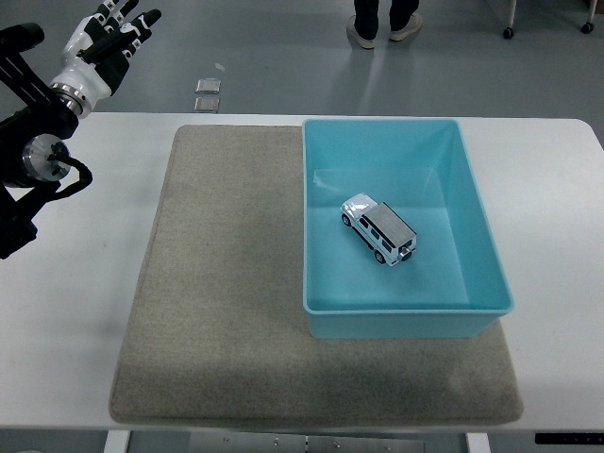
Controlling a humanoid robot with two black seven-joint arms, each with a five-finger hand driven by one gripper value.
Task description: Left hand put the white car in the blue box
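White car inside blue box | box on grey mat | left hand empty, fingers spread

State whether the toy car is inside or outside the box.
Inside: the white car stands on its wheels on the blue box floor, walls all around it.

**Cut off / hidden**

Person at top edge: only shoes and lower legs show. Left arm runs off the left edge, upper part out of frame. Chair wheels top right, rest cropped. Two small floor items too small to tell. Table near edge partly cropped.
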